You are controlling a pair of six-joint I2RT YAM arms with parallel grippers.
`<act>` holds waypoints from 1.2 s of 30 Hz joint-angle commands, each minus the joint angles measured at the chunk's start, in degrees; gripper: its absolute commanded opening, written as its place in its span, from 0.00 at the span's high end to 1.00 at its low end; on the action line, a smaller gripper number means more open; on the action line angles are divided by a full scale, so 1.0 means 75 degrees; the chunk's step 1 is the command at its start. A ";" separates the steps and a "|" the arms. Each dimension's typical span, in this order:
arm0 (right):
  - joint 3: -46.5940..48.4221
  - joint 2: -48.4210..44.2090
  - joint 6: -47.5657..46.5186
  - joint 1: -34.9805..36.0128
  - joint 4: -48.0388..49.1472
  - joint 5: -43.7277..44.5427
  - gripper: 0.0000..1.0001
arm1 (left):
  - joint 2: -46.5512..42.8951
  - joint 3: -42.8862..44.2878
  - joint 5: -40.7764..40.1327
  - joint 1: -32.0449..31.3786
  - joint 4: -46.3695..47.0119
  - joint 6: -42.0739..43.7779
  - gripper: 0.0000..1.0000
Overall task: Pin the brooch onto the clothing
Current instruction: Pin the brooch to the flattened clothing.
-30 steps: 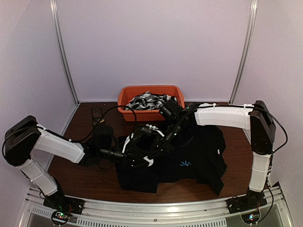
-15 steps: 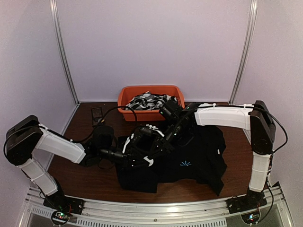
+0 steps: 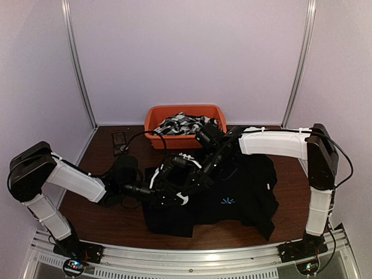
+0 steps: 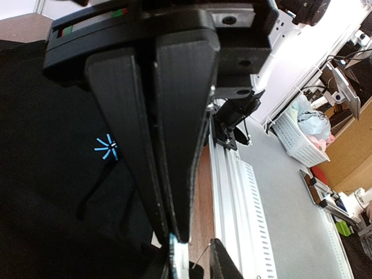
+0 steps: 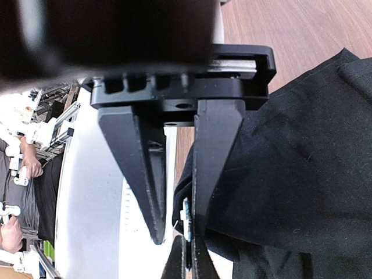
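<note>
**Shirt** (image 3: 244, 192), black, one: spread on the counter (image 3: 104, 215) beneath both sets of jaws. It has one blue starburst mark (image 4: 106, 146), just beside the left jaws.
**Brooch** (image 4: 175, 258), one, judged so: a pale sliver at the left jaws' tips.
**Left jaws:** narrowed slightly over the last second, now nearly together on the sliver. The grip looks firmer, but the pinning is not yet done.
**Right jaws:** closed, close by the left pair, beside a shirt fold.
**Orange bin** (image 3: 152, 116), one: beyond the right jaws, holding patterned fabrics (image 3: 183, 124), too heaped to count.

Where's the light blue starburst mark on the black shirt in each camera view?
Top external: the starburst mark sits just below centre.
Left wrist: left of centre, mid-height.
Right wrist: not in it.
Shared landmark: the black shirt, in all three.
</note>
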 commanded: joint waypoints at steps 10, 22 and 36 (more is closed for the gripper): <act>0.0170 -0.0030 -0.0027 0.0076 -0.0029 0.0033 1.00 | 0.0097 -0.0070 0.0137 0.0035 0.0533 -0.0080 0.86; 0.0169 0.0018 -0.0030 0.0077 -0.0031 0.0018 1.00 | 0.0237 -0.0250 -0.0125 0.0036 0.1579 -0.0633 0.86; 0.0175 0.0013 -0.0031 0.0080 -0.0022 0.0013 1.00 | 0.0598 -0.0475 -0.0521 0.0029 0.2419 -0.1202 1.00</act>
